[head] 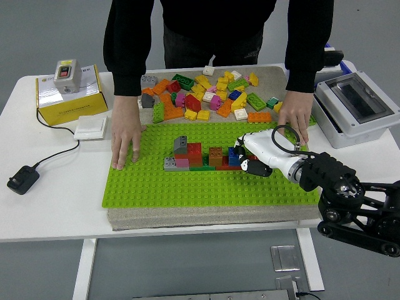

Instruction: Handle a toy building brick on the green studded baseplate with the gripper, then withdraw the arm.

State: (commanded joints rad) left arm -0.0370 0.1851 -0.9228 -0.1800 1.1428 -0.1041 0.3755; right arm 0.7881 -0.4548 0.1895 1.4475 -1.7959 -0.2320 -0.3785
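Note:
The green studded baseplate (187, 187) lies on a beige mat in the middle of the table. A short row of bricks is built on it: grey (170, 164), red (194, 153), brown (215, 156) and a blue brick (234, 157) at the right end. My right hand (245, 157) reaches in from the lower right, with its white fingers curled around the blue brick, which still sits in the row. A person's hands press on the plate, one (125, 141) at its left side, the other (294, 121) at its far right corner.
A pile of loose bricks (206, 97) lies on the mat behind the plate. At the left are a yellow box (69, 100) with a grey switch, a white switch plate (90, 128) and a black adapter (22, 180). A grey electrical box (356, 106) stands at the right.

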